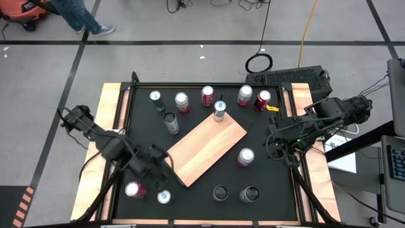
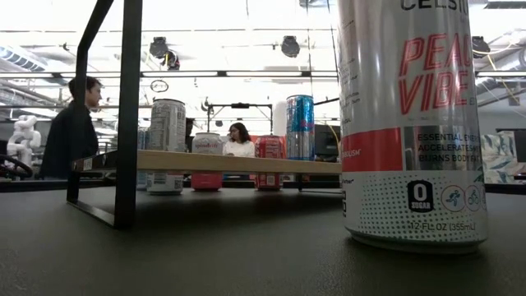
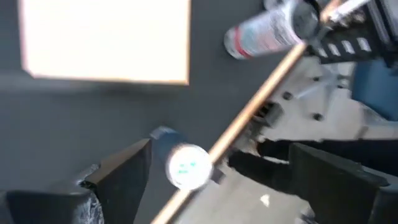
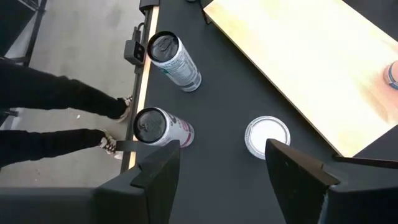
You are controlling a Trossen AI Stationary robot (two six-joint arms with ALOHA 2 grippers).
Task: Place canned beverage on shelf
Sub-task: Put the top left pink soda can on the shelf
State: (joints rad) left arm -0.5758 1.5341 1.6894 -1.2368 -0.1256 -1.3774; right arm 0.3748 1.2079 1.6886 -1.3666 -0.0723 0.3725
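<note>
Across the middle of the black table (image 1: 278, 190), aslant: a flat light-brown wooden shelf (image 1: 205, 149) with a thin black edge, raised on a black frame, with one slim blue-and-silver can (image 1: 219, 111) upright at its far corner. Around it on the tabletop, other cans (image 1: 181, 101), upright. By the shelf's near-left corner, the left gripper (image 1: 154, 166), fingers wide apart on nothing, near a teal-topped can (image 3: 186, 167) at the table's edge; off the right side, the right gripper (image 4: 222, 152), fingers likewise apart and empty, near a white-topped can (image 4: 267, 137).
</note>
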